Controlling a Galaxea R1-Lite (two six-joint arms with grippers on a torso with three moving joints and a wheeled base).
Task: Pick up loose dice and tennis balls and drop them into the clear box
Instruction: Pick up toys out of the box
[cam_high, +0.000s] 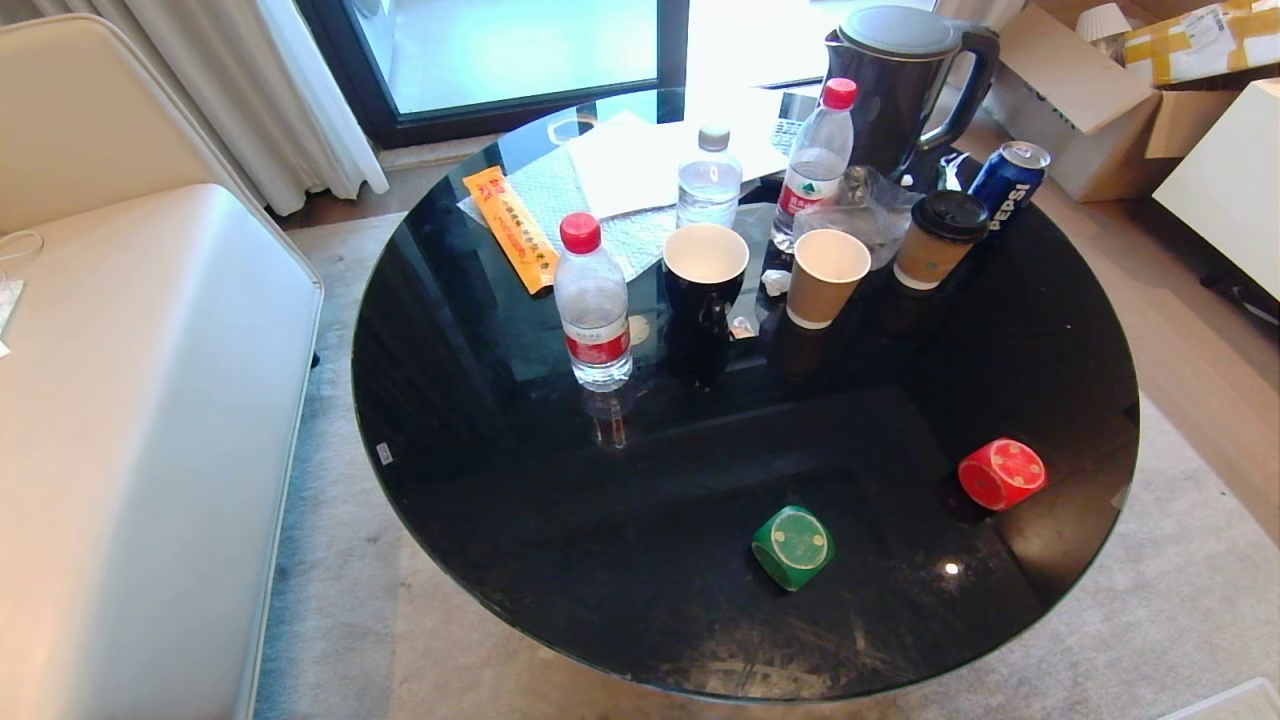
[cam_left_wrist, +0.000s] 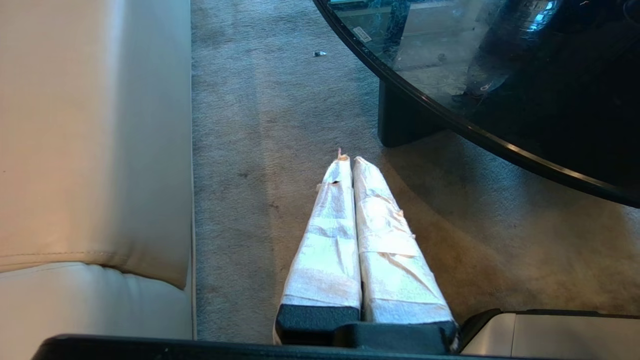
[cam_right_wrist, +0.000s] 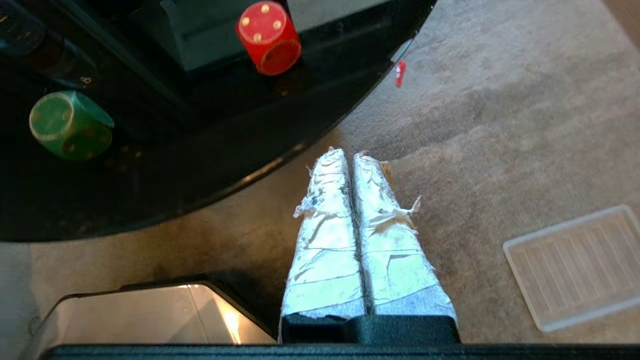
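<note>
Down by the carpet, both tools hang clenched and empty, short of the round tabletop (cam_high: 450, 330).

Nearest, the right tool (cam_right_wrist: 350, 156) hovers over the carpet just off the tabletop's rim, its taped fingers pressed together on nothing; a ridged clear tray (cam_right_wrist: 575, 267) lies on the floor to its outer side. The left tool (cam_left_wrist: 348, 161) is likewise pinched shut over the carpet between the sofa (cam_left_wrist: 90, 150) and the tabletop. On the near part of the glass sit the green die (cam_high: 793, 546) and, well apart toward the right edge, the red die (cam_high: 1002, 474). The red die lies ahead of the right tool and slightly inward, so that arm looks the nearer. Farther back stand bottles, cups, a can and a kettle (cam_high: 900, 80). No tennis balls and no deep clear box are in sight.
</note>
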